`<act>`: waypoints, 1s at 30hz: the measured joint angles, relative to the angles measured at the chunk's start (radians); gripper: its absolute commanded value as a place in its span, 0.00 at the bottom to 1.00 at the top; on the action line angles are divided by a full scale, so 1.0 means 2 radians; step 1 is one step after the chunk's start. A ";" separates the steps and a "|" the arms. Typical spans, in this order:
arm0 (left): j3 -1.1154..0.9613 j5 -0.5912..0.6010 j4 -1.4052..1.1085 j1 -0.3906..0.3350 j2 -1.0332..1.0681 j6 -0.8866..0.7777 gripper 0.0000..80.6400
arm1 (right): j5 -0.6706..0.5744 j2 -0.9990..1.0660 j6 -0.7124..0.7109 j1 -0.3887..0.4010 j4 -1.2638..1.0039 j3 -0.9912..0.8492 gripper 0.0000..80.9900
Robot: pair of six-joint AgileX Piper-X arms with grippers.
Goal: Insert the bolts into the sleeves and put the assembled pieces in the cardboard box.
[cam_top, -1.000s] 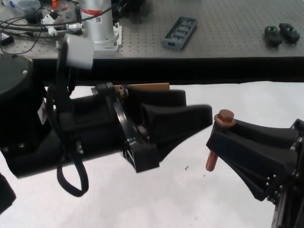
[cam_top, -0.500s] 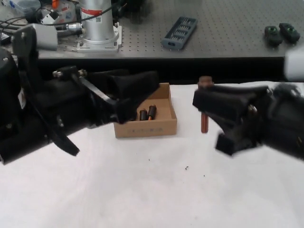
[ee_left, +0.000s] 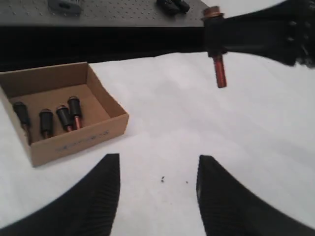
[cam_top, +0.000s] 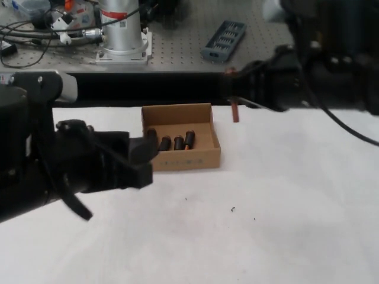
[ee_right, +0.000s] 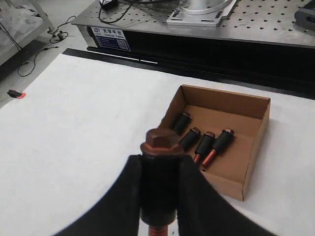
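The cardboard box (cam_top: 204, 155) stands on the white cloth near the back, with several black-sleeved bolts (cam_top: 177, 142) lying side by side in it. My right gripper (cam_top: 237, 89) hangs above and to the right of the box, shut on a black-sleeved copper bolt (cam_top: 235, 111) that points down. In the right wrist view the bolt's hex head (ee_right: 158, 141) sits between the fingers, with the box (ee_right: 256, 147) beyond. My left gripper (cam_top: 145, 157) is open at the box's front left. Its fingers (ee_left: 110, 187) hold nothing; the box (ee_left: 93, 135) and the bolt (ee_left: 219, 71) lie ahead.
Behind the cloth runs a dark perforated bench (cam_top: 272, 41) with a metal post (cam_top: 121, 26), cables (cam_top: 35, 26), a blue-grey rack (cam_top: 223, 39) and two dark parts (cam_top: 350, 41). Bare white cloth (cam_top: 254, 225) spreads in front of and right of the box.
The right arm has moved toward the back and slightly left with the bolt. The left arm has pulled back leftward and lower, uncovering the box.
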 measured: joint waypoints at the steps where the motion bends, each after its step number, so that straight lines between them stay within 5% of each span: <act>1: 0.000 -0.005 0.017 0.000 -0.010 0.017 0.43 | -0.002 0.019 0.000 -0.002 0.010 -0.019 0.05; 7: 0.000 -0.085 0.180 0.001 -0.083 0.068 0.43 | -0.004 0.125 0.001 -0.003 0.059 -0.118 0.05; 22: 0.000 -0.124 0.242 0.025 -0.111 0.117 0.43 | 0.000 0.360 0.009 -0.041 0.168 -0.360 0.05; 30: 0.000 -0.058 0.251 0.144 -0.111 0.118 0.43 | -0.008 0.411 0.025 -0.044 0.174 -0.398 0.05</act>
